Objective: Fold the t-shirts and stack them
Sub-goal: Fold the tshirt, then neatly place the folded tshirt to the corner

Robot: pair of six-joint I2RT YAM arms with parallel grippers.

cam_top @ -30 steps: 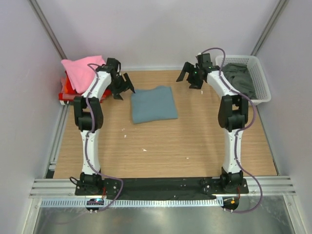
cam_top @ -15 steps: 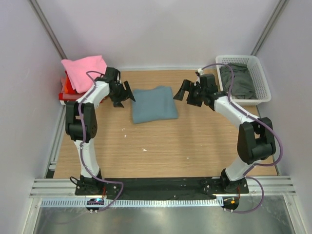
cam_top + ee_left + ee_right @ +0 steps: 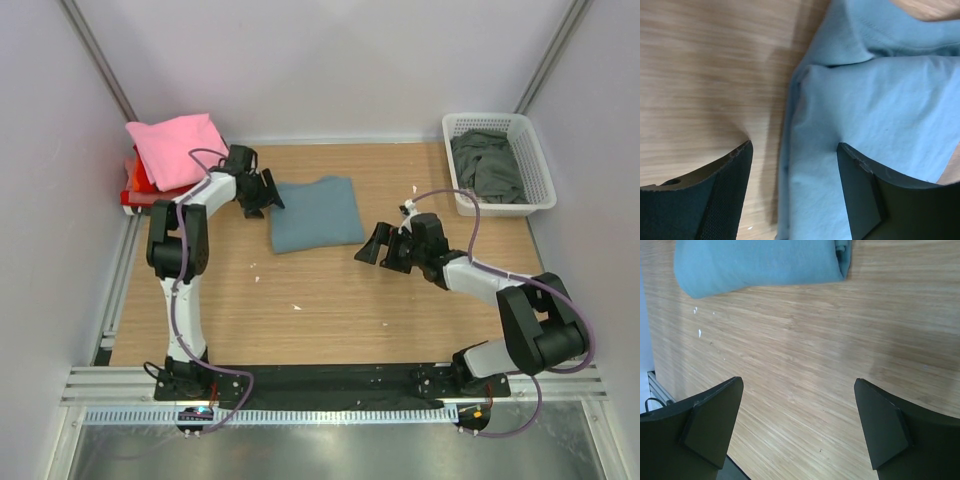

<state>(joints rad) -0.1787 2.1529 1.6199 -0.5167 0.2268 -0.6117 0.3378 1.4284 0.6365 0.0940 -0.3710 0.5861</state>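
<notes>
A folded slate-blue t-shirt (image 3: 316, 212) lies on the wooden table at the back middle. My left gripper (image 3: 268, 193) is open at the shirt's left edge; in the left wrist view (image 3: 795, 150) its jaws straddle that edge, one finger over bare wood, the other over the blue cloth (image 3: 875, 110). My right gripper (image 3: 375, 245) is open and empty, low over bare table in front of and to the right of the shirt. The right wrist view shows the shirt's folded edge (image 3: 760, 262) ahead. A pink shirt (image 3: 175, 145) lies on a red one (image 3: 140, 180) at the far left. A dark grey-green shirt (image 3: 490, 165) lies in the basket.
A white lattice basket (image 3: 535, 160) stands at the back right corner. The pink and red stack sits at the table's left edge against the wall. Small white specks (image 3: 296, 307) lie on the wood. A black strip and metal rail run along the near edge.
My right arm has swung from beside the basket forward and down to the table in front of the shirt. My left gripper has moved lower at the blue shirt's left edge.
</notes>
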